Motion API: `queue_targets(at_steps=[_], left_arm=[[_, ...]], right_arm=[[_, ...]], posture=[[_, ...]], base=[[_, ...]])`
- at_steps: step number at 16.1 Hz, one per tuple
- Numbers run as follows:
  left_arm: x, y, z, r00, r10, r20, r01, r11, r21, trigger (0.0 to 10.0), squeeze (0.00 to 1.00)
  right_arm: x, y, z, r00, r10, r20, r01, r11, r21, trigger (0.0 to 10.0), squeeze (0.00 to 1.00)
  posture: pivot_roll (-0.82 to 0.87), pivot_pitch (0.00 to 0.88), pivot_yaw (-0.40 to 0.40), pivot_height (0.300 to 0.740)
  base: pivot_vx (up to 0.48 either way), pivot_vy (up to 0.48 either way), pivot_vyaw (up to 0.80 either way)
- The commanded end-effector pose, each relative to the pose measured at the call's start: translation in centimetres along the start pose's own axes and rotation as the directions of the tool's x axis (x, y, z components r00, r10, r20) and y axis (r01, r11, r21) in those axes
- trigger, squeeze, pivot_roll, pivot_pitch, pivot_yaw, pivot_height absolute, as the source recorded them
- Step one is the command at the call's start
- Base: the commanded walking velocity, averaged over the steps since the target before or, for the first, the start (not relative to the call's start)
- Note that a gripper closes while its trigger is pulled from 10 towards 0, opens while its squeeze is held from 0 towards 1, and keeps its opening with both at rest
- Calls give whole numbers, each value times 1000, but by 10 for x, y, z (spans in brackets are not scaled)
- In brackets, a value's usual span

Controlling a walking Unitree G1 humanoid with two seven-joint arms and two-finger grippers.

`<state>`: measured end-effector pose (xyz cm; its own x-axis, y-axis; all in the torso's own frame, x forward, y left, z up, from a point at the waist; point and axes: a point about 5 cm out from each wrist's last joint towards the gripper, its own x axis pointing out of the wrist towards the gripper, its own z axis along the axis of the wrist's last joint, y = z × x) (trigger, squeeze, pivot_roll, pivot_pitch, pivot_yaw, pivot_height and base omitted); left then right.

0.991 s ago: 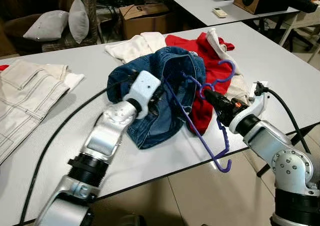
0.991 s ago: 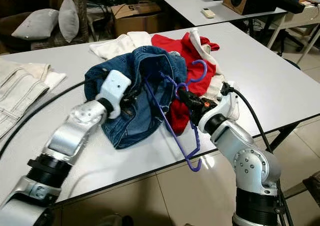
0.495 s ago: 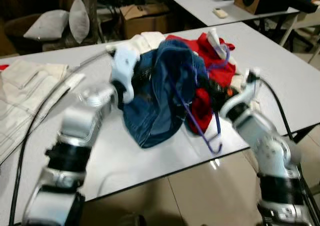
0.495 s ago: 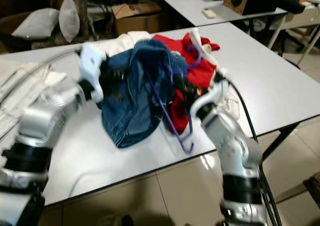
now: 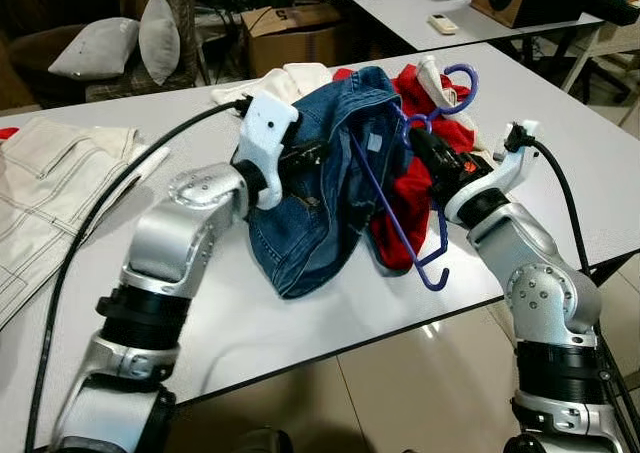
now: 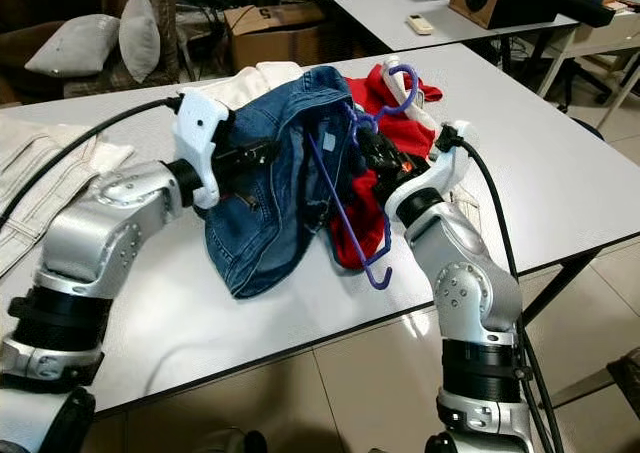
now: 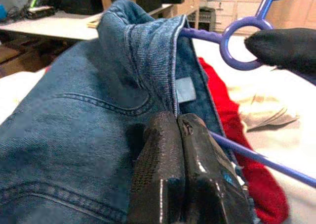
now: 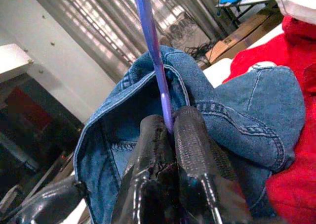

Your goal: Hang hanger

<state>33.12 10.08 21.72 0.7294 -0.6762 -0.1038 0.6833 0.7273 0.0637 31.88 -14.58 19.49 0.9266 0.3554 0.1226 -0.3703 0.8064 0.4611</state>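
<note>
hanger point(image 5: 385, 195): purple, held up over the table's near half, its long bar running down and toward the robot from the jeans' waist to a small hook end near the table edge; its top hook point(image 5: 449, 86) rises above the red garment
table point(image 5: 560, 123): white, carrying the clothes heap in the middle and cream trousers point(image 5: 45, 188) off to the left
jeans point(image 5: 320, 203): blue denim, lifted only partly off the table in a bunch between the two arms, waistband up, hanger bar threaded into the opening
red garment point(image 5: 400, 213): lies under and behind the jeans, touching them, with a white garment point(image 5: 290, 78) behind
left gripper point(image 7: 185, 172): fingers pressed together on the denim just below the waistband, holding the jeans up from the left
right gripper point(image 8: 165, 135): fingers closed on the hanger bar, pinching it close beside the waistband, from the right
key relation: hanger lies between the grippers, its long axis slanting from the waist opening down toward the robot; the right gripper is the one on it, the left only on cloth, so feeding the bar further in likely depends on the left keeping the waist open
hidden: how far the bar reaches inside the jeans is covered by denim; no rail or place to hang is visible
</note>
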Motion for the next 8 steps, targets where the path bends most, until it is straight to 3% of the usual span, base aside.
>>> queue_targets(at_steps=[1,4,5,6,7,8], left_arm=[[-2,0,3,1000,7,19,-7,999,-35,0,0],[-4,2,23,987,-12,161,42,982,-182,0,0],[-5,7,20,993,23,118,-7,992,-130,0,0],[-6,11,8,998,61,30,-60,998,-28,0,0],[-6,10,-4,997,74,-39,-74,997,6,0,0],[-3,3,-14,996,47,-72,-49,998,-31,941,0]], right_arm=[[-1,-2,1,1000,-15,18,15,1000,-4,10000,0],[3,1,0,999,-5,34,5,1000,-1,10000,0],[4,2,-2,1000,-2,28,2,1000,-2,10000,0],[6,3,-5,1000,1,22,-1,1000,-4,10000,0],[7,4,-6,1000,3,17,-3,1000,-1,10000,0],[7,4,-7,1000,3,13,-3,1000,2,10000,0]], posture=[[-13,0,43,740],[-15,0,38,740],[-12,0,35,740],[-11,0,31,740],[-13,0,29,740],[-12,0,23,740]], base=[[0,0,0],[0,0,0],[0,0,0],[0,0,0],[0,0,0],[0,0,0]])
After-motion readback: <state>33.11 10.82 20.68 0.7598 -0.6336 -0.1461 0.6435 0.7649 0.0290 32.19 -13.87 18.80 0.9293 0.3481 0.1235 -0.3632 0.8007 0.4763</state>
